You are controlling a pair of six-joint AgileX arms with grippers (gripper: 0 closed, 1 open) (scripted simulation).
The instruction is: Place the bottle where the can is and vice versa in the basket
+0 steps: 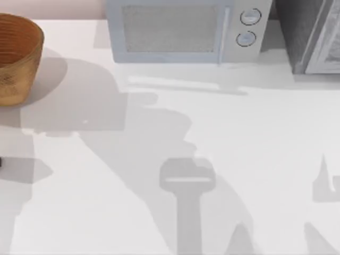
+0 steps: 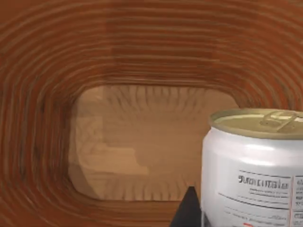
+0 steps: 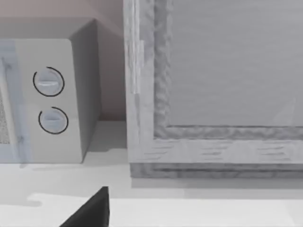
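White tabletop (image 1: 255,138), pale wall behind, nothing fancy.

Starting at the left gripper (image 2: 189,211): dark tip down inside the basket (image 2: 42,118), just beside the can (image 2: 251,175). Gripping the can. Can held above the basket floor, white body with small print, tan-gold lid with a pull tab. Ribbed brown walls ringing it all round, so pretty boxed in on every side, lighter flat bottom stretching away past it.

From above, same basket sitting way out at 10 o'clock on the table, partly cut off by the edge, throwing a big shadow toward the middle.

Right gripper (image 3: 92,210): dark tip low over the table, can't tell how it's set. Pointed toward the back row: microwave (image 3: 47,94) with two round knobs (image 3: 49,82) stacked one over the other, and just beside it a grey framed cabinet (image 3: 213,94).

From above, microwave at 12 o'clock, cabinet tucked in the corner around 1 to 2 o'clock, well apart from the basket. Grey arm shadows (image 1: 186,207) sprawled across the table from 6 o'clock upward.
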